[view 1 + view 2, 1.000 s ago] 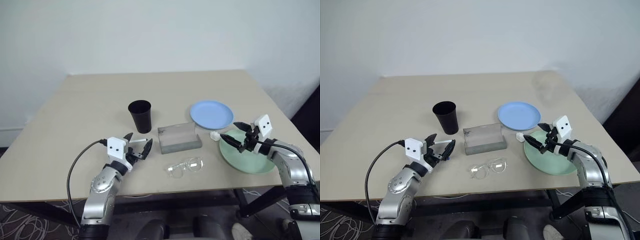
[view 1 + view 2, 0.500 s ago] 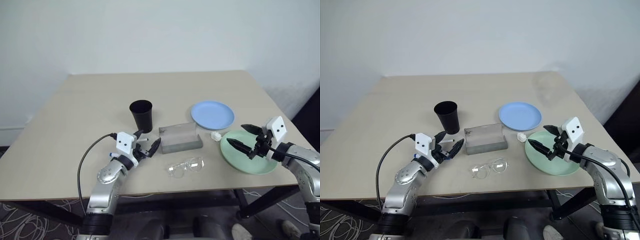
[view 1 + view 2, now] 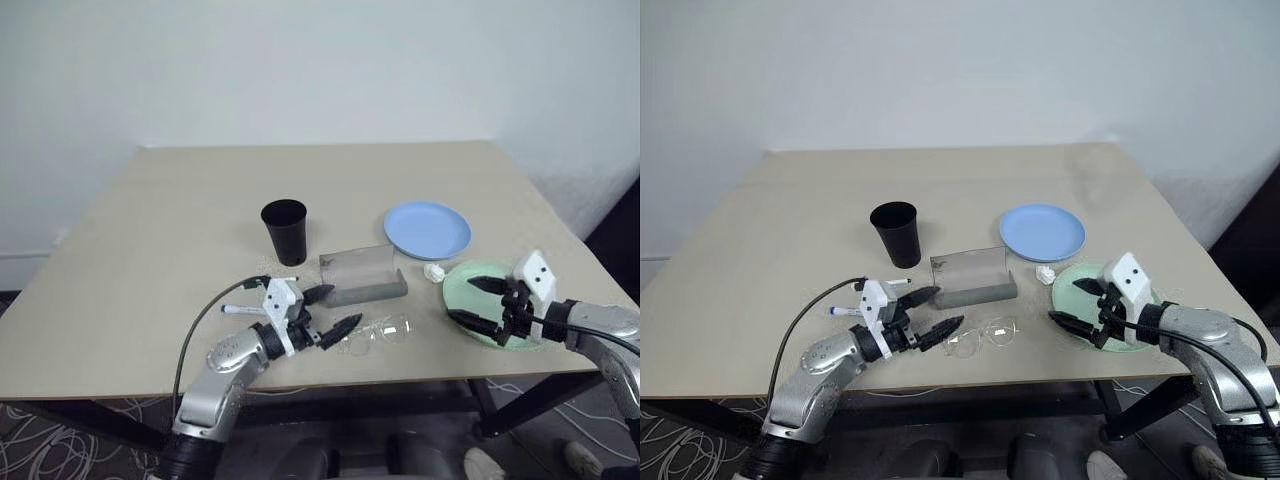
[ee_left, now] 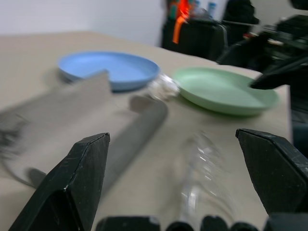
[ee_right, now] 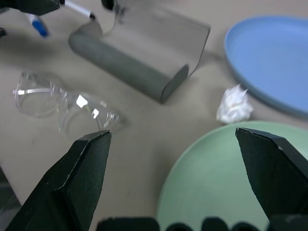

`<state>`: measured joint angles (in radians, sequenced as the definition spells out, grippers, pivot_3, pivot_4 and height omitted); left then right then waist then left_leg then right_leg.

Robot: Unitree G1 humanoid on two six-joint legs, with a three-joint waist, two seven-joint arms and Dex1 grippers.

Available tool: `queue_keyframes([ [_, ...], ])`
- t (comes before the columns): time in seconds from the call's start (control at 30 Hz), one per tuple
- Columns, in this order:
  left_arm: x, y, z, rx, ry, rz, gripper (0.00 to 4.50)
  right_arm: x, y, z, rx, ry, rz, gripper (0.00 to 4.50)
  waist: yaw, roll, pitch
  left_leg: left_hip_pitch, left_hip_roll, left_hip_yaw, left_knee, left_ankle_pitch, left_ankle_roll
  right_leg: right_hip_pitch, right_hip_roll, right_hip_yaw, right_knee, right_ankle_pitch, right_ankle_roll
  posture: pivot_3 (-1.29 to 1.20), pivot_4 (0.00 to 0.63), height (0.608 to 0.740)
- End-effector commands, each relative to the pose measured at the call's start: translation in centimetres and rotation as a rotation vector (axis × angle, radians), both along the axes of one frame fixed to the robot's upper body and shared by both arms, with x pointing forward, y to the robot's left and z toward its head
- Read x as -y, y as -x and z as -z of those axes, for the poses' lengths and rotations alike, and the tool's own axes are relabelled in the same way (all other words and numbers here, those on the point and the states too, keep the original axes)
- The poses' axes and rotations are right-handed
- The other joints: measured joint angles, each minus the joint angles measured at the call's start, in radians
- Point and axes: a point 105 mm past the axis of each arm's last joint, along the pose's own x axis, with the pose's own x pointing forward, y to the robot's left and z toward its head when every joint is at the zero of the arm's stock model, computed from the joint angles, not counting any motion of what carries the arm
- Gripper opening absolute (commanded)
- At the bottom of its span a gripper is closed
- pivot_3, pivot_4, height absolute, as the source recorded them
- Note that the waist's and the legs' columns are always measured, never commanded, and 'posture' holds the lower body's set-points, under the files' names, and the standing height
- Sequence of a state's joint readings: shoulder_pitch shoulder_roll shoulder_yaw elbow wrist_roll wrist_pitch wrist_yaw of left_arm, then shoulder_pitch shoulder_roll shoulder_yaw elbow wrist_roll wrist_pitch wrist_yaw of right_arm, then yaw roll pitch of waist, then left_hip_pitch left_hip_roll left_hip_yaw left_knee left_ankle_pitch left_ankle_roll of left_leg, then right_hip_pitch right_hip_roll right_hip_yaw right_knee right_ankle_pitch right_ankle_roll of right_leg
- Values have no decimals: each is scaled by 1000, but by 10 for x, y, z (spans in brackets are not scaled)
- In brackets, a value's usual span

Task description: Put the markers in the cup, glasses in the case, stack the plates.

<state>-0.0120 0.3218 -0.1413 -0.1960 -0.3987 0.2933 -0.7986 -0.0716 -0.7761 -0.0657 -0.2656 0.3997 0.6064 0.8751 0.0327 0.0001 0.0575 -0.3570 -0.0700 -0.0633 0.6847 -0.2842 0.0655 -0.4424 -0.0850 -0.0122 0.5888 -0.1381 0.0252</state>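
The clear glasses (image 3: 378,331) lie near the table's front edge, just in front of the grey case (image 3: 362,276), which stands with its lid raised. My left gripper (image 3: 338,306) is open, level, its tips right beside the glasses' left end. Two white markers (image 3: 845,309) (image 3: 902,283) lie behind that hand, one with a blue cap. The black cup (image 3: 284,230) stands upright behind them. My right gripper (image 3: 465,300) hangs open over the near-left rim of the mint green plate (image 3: 500,330). The light blue plate (image 3: 428,229) lies behind it.
A small white lump (image 3: 433,271) sits between the two plates and the case. The table's front edge (image 3: 400,372) runs close under both hands. Its back half is bare beige top (image 3: 320,175) up to a white wall.
My left gripper has swung right, away from the markers and toward the glasses, leaving more of the markers uncovered. My right gripper has drawn back toward the front edge over the green plate.
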Motion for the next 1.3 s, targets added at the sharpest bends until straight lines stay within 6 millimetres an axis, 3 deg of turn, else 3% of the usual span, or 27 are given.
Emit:
queue_keyframes([
  [0.03, 6, 6, -18, 46, 23, 62, 4459, -5, -5, -7, 26, 61, -3, 4500, 1, 0, 0, 0, 0, 0, 0, 0, 0, 0, 0, 0, 0, 0, 0, 0, 0, 728],
  [0.2, 5, 3, -20, 57, 14, 47, 4459, -4, -9, -4, 11, 97, 29, 4500, 2, -1, 0, -1, 0, 1, 1, -2, -3, 0, 0, -1, -1, 0, 0, 0, 0, 728],
  [0.6, 10, -4, -19, 72, 11, 45, 4459, -1, -16, 32, 21, 322, 158, 4500, 2, -1, 0, -1, 1, 1, 1, -2, -3, 0, 0, 0, -1, 0, 0, 0, 0, 728],
  [0.8, 11, -5, -18, 71, 11, 35, 4459, -4, -19, 37, 30, 343, 175, 4500, 1, -4, 0, -1, 2, 3, 1, -2, -3, 1, 0, -1, -1, 0, 0, 0, 0, 728],
  [0.93, 10, -5, -16, 68, 11, 25, 4500, -4, -22, 38, 29, 344, 189, 3637, 1, -4, 0, -1, 6, 6, 1, -2, -3, 2, 0, -3, -2, -1, -1, 0, 0, 728],
  [1.23, 10, -7, -16, 70, 8, 16, 4500, 2, -31, 37, 33, 363, 235, 518, -1, -6, 0, -1, 14, 24, 1, -2, -3, 0, -1, -2, -6, -1, 0, 0, 0, 728],
  [1.3, 10, -7, -16, 71, 6, 15, 4500, 5, -35, 37, 46, 385, 256, 296, -8, -7, 0, -1, 17, 28, 1, -2, -3, 0, 0, -3, -9, -1, 0, 0, 0, 728],
])
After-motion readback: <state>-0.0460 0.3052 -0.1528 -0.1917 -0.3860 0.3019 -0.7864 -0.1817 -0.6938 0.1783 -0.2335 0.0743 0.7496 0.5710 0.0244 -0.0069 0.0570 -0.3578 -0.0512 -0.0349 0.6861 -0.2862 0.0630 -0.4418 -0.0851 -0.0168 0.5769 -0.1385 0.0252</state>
